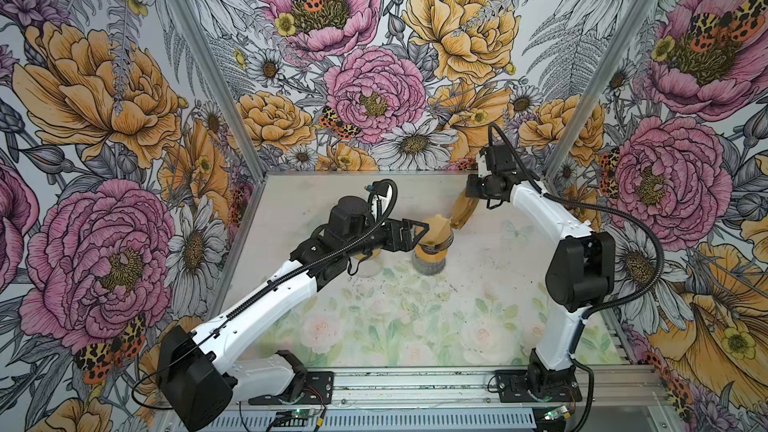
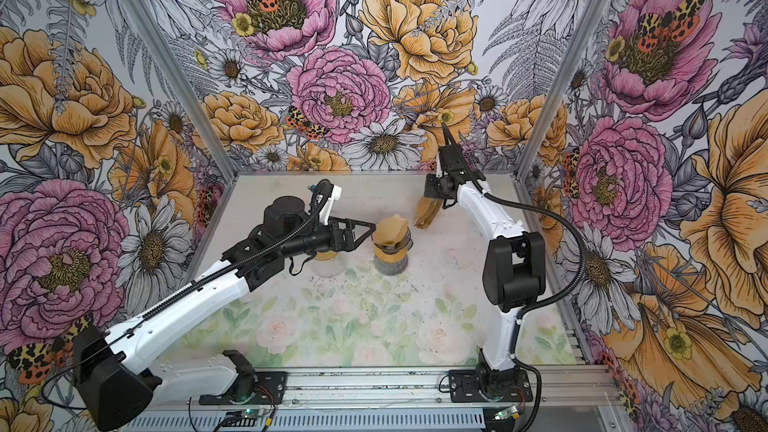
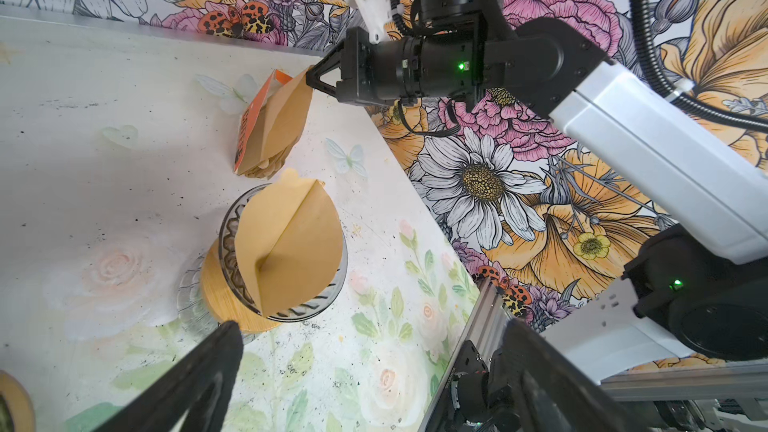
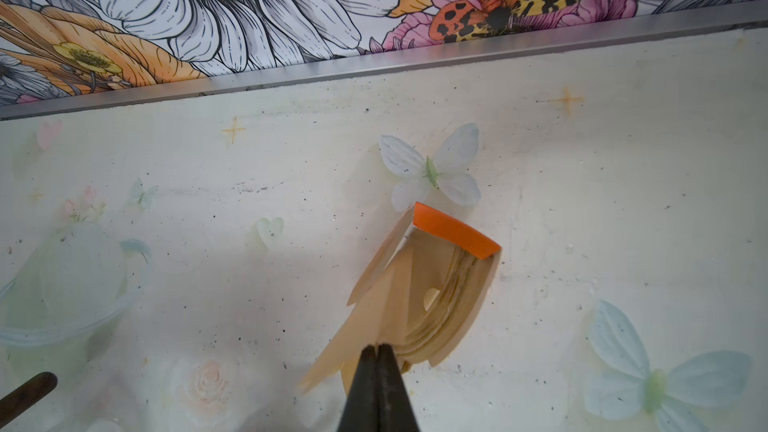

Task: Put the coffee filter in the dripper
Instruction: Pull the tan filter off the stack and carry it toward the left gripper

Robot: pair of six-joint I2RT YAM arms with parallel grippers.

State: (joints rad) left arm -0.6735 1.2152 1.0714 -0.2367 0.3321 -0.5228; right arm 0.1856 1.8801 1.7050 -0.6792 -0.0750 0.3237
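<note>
1. Desk (image 1: pixel 478 305): carries all items. The task items are grouped at its far centre.
2. Left gripper (image 1: pixel 420 238): jaws wide apart and empty, just left of the dripper.
3. Right gripper (image 4: pixel 377 350): jaws together, clamped on the top edge of the filter pack (image 4: pixel 449 297). The pack stands just far-right of the dripper. Whether one sheet or several is pinched cannot be told.
4. Dripper (image 3: pixel 229 251): a ribbed glass cone on a wooden collar (image 3: pixel 224 305), set on a glass vessel (image 1: pixel 430 265).
5. Coffee filter (image 3: pixel 291 243): rests in the dripper mouth, creased and half unfolded. It stands proud of the rim, and neither gripper holds it.
6. Step in hand: placement appears largely done, but the filter is not yet seated. The next move calls for the right gripper to pull a filter sheet up out of the pack, without tipping the stacked dripper.
7. View differences:
   - The left wrist view shows the ribs and the crease. In both top views the filter is only a tan cap.
   - The right wrist view shows the stacked sheets and the orange flap (image 4: pixel 455 234) most clearly. The dripper is out of its frame.
</note>
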